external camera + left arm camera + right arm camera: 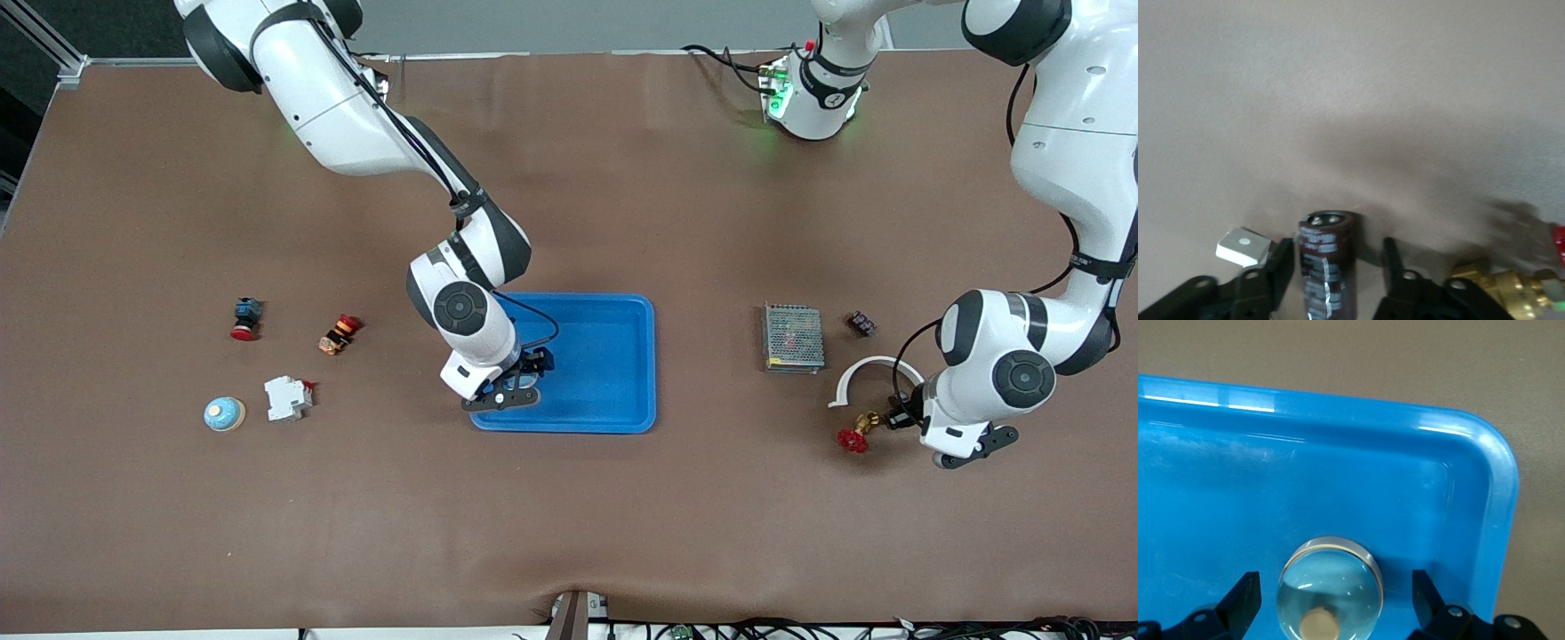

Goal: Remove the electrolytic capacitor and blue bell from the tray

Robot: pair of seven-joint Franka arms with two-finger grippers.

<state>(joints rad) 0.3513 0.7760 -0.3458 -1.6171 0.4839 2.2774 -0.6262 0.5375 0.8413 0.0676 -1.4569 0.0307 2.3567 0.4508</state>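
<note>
Your right gripper (1331, 600) hangs low in the tray (613, 373), jaws spread wide either side of the blue bell (1329, 590), which sits in the tray's lower-left corner in the front view. Your left gripper (1338, 270), jaws apart, straddles the electrolytic capacitor (1328, 263) lying on its side on the table at lower right.

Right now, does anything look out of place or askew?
Nothing stands out. The capacitor lies on its side on the table inside the open left gripper; the blue bell sits in a corner of the tray, under the open right gripper.
</note>
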